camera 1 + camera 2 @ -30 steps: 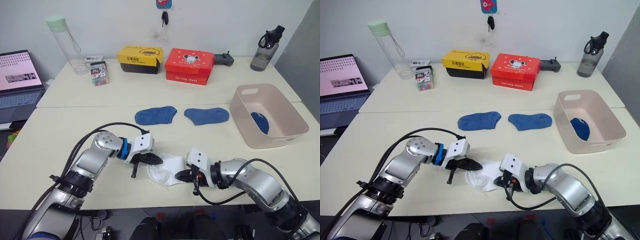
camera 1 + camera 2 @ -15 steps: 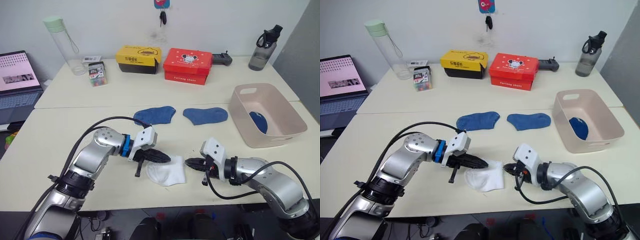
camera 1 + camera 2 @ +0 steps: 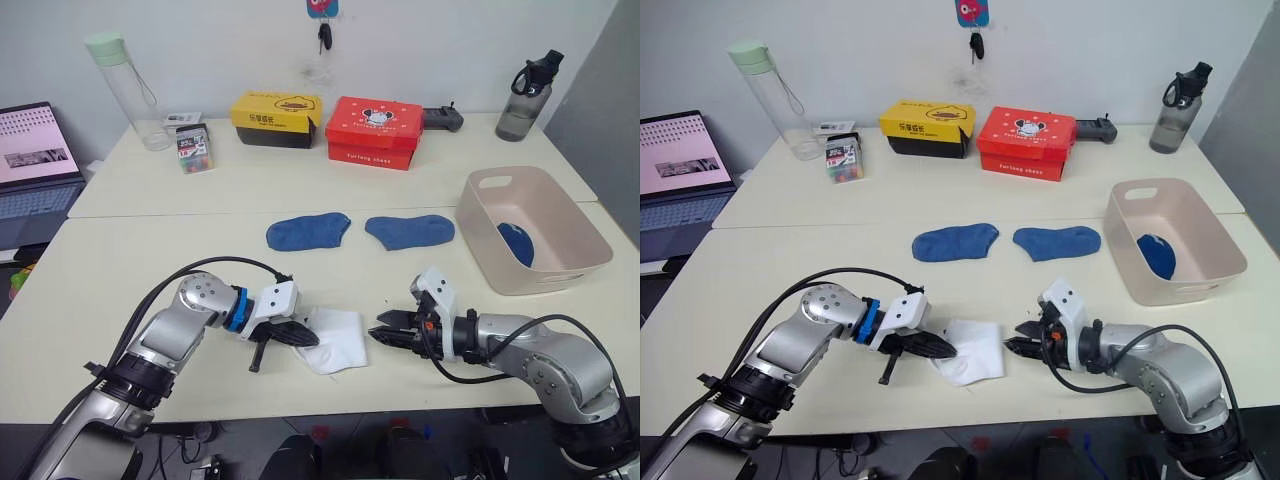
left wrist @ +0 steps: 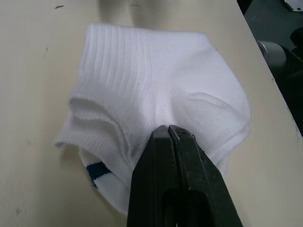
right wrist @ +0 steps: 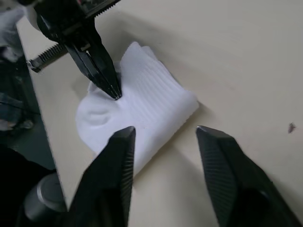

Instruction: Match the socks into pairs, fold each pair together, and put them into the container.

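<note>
The white pair [image 3: 335,338] lies folded into a soft, ribbed bundle near the front edge of the table [image 3: 150,250]; a navy stripe shows at one cuff in the left wrist view. The left gripper [image 3: 308,339] is clamped with its black fingers closed together, the tips pressed into the knit fabric at the bundle's left side; it appears to pinch a fold, though the contact is partly hidden. The right gripper [image 3: 378,334] sits just beside the bundle's right edge, apart from it, with its two tapered fingers spread and nothing between them.

Beyond, at mid-table, two blue socks [image 3: 309,231] lie flat side by side, near each other but apart, oval in outline with a matte, fuzzy surface. To their right stands the container [image 3: 560,275], a smooth pale pink plastic basin with rounded corners and a handle cut-out; dark blue fabric [image 3: 518,243] lies inside against its floor.

At the far edge stand a yellow box [image 3: 278,118] and a red box [image 3: 379,132], both cardboard.
</note>
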